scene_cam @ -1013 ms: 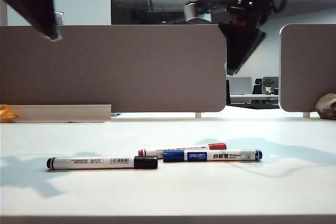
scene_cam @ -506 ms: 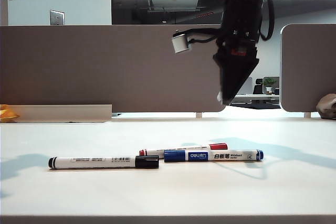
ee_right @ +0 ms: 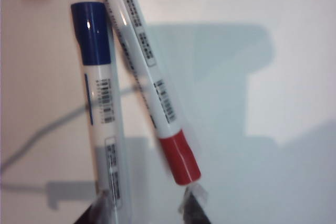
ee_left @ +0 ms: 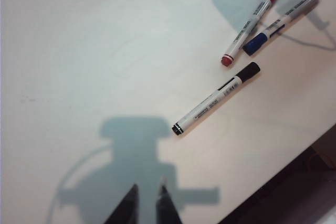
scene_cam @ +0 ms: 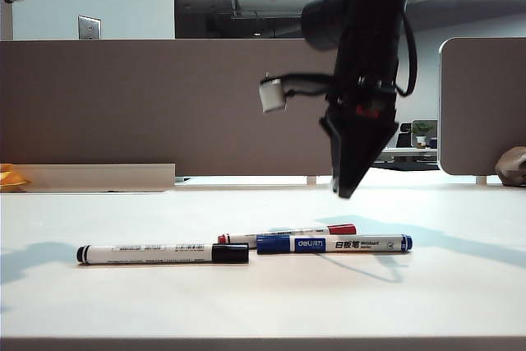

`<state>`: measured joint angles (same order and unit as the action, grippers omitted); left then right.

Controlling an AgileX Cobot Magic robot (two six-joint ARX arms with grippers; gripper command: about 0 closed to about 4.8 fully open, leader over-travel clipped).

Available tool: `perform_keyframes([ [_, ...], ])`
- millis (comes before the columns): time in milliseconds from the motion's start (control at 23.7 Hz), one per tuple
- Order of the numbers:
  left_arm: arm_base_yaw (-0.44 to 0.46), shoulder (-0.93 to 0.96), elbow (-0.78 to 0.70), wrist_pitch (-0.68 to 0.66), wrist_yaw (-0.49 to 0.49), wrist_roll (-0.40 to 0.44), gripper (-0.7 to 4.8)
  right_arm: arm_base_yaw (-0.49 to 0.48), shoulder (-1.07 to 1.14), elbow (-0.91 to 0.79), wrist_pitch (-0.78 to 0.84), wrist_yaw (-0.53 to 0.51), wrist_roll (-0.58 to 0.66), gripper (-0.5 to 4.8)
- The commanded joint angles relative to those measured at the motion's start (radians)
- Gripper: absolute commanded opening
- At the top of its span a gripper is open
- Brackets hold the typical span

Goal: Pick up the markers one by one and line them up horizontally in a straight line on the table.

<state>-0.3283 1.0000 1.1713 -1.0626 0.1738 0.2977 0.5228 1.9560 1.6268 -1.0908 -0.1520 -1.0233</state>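
Note:
Three markers lie on the white table (scene_cam: 99, 302): a black-capped one (scene_cam: 163, 253) on the left, then a red-capped one (scene_cam: 288, 234) just behind a blue-capped one (scene_cam: 333, 243). My right gripper (scene_cam: 343, 191) hangs point-down a little above the red and blue pair. In the right wrist view the right gripper (ee_right: 147, 203) is partly open, the blue marker (ee_right: 100, 103) runs by one fingertip and the red cap (ee_right: 180, 158) lies by the other. My left gripper (ee_left: 147, 203) hovers high over bare table, narrowly open and empty, well away from the black marker (ee_left: 216, 98).
Grey-brown partition panels (scene_cam: 177, 108) (scene_cam: 482, 104) stand behind the table. A low white ledge (scene_cam: 90, 177) and a yellow object (scene_cam: 10, 177) sit at the back left, a brownish lump (scene_cam: 512, 166) at the back right. The table's front edge (ee_left: 294, 166) is close to the markers.
My right gripper has come down and leftward to just above the red and blue markers. The left arm has drawn up out of the exterior view's top left. The markers have not moved.

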Motion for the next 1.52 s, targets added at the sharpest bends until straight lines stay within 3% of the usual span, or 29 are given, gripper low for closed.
perform_keyframes([
  [42,0.000,-0.003,0.002,0.002,0.007,0.002,0.48,0.006,0.016,0.002,-0.014,-0.007,-0.040,1.80],
  [253,0.000,-0.003,0.002,0.002,0.007,0.004,0.48,0.008,0.049,0.002,-0.010,0.005,-0.111,1.80],
  [759,0.000,-0.003,0.003,0.002,0.007,0.005,0.48,0.023,0.060,0.004,0.078,0.102,-0.127,1.81],
  [1519,0.000,-0.003,0.003,0.002,0.007,0.005,0.48,0.068,0.117,0.005,0.105,0.091,-0.129,1.74],
])
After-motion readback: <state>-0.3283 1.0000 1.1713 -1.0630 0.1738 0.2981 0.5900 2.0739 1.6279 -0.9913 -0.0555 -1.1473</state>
